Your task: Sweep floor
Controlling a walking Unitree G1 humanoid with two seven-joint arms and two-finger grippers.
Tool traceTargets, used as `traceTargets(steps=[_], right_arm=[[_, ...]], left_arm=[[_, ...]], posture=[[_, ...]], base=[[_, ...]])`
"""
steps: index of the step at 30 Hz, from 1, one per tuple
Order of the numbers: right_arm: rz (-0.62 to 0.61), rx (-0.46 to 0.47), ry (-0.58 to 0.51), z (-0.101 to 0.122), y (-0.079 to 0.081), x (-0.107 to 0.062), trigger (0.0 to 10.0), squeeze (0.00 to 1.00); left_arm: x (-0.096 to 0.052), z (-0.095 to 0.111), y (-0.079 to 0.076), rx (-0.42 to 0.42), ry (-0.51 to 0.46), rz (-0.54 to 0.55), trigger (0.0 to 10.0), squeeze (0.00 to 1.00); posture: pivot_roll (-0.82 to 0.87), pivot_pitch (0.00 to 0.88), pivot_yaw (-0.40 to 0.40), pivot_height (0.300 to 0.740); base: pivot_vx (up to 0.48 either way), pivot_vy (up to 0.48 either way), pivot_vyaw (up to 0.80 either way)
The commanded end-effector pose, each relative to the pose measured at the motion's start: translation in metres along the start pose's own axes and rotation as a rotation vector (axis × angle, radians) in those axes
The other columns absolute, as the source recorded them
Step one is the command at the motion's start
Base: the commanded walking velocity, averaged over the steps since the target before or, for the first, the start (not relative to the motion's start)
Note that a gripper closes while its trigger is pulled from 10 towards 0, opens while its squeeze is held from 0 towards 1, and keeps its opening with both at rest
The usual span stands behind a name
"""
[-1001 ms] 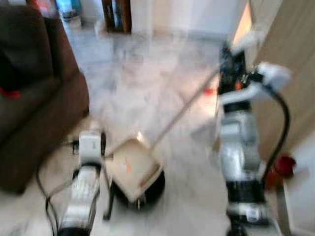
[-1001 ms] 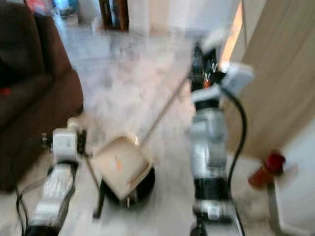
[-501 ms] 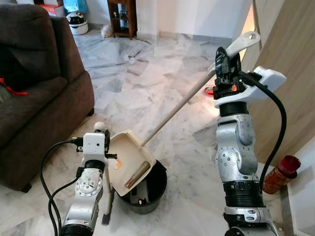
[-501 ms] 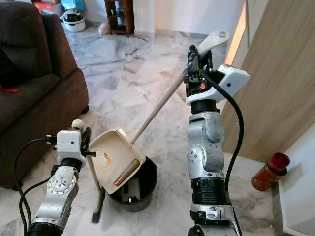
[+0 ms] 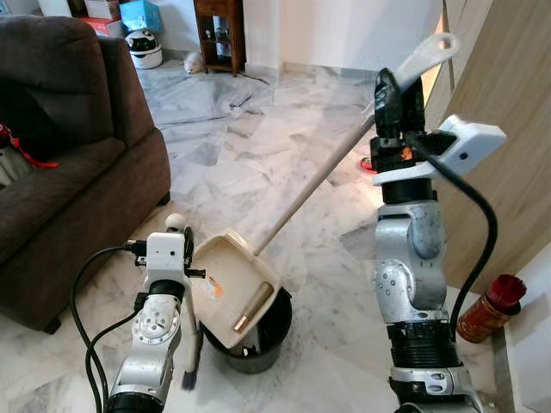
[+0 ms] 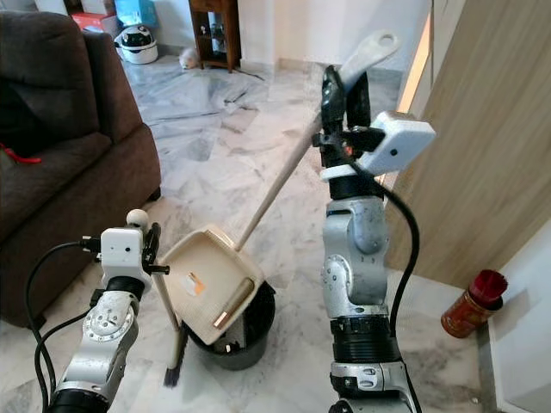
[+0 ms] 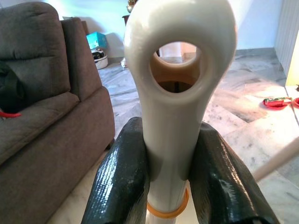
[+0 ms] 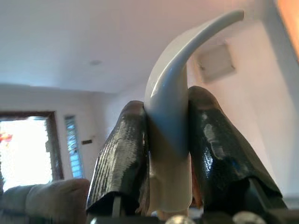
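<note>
Nearest, at 7 o'clock, the left gripper [image 7: 170, 172] is clamped on the pale handle of a small broom [image 5: 187, 340], its black fingers [image 7: 122, 177] pressing both sides below the hanging loop; the bristles rest on the marble floor [image 5: 258, 163]. Just beside it, at 6 o'clock, a cream dustpan [image 5: 232, 288] tilts over a black bin [image 5: 267, 331], with a brown cylindrical object [image 5: 252, 308] lying in the pan at its lower edge. The dustpan's long handle [image 5: 318, 176] rises toward 1 o'clock, where the raised right gripper [image 8: 168, 140] is closed around its curved end. At 4 o'clock stands a red-lidded jar [image 5: 489, 305]. A dark sofa [image 5: 69, 163] occupies 9 to 11 o'clock.
</note>
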State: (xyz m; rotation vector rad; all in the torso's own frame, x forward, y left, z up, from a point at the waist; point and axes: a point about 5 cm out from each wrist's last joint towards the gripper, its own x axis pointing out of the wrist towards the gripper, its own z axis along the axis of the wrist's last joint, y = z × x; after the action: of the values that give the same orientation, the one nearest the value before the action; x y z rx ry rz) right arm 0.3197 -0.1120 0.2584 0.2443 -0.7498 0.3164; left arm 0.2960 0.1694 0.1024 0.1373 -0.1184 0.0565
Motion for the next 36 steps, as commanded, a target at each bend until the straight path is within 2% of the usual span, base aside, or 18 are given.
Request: traceTargets(steps=[1,15,20,28,36], right_arm=[[0.052,-0.026,-0.098,0.017,0.009,0.005,10.0,0.00],[0.026,0.015,-0.058,0.008,0.013,0.003,10.0,0.00],[0.005,0.030,-0.093,0.012,0.011,0.004,10.0,0.00],[-0.037,0.105,-0.196,0.025,0.009,0.006,10.0,0.00],[-0.029,0.119,-0.232,0.030,0.010,0.008,10.0,0.00]], left_arm=[[0.003,0.011,-0.001,0.010,-0.064,-0.013,10.0,0.00],[0.002,0.011,0.000,0.013,-0.062,-0.008,10.0,0.00],[0.002,0.011,0.000,0.013,-0.062,-0.008,10.0,0.00],[0.002,0.011,0.000,0.013,-0.064,-0.009,10.0,0.00],[0.002,0.012,0.000,0.013,-0.067,-0.010,10.0,0.00]], posture=[[0.11,0.028,0.034,0.740],[0.11,0.033,0.031,0.740],[0.11,0.033,0.031,0.740],[0.11,0.034,0.032,0.740],[0.12,0.033,0.034,0.740]], base=[[0.000,0.000,0.00],[0.000,0.000,0.00],[0.000,0.000,0.00],[0.000,0.000,0.00],[0.000,0.000,0.00]])
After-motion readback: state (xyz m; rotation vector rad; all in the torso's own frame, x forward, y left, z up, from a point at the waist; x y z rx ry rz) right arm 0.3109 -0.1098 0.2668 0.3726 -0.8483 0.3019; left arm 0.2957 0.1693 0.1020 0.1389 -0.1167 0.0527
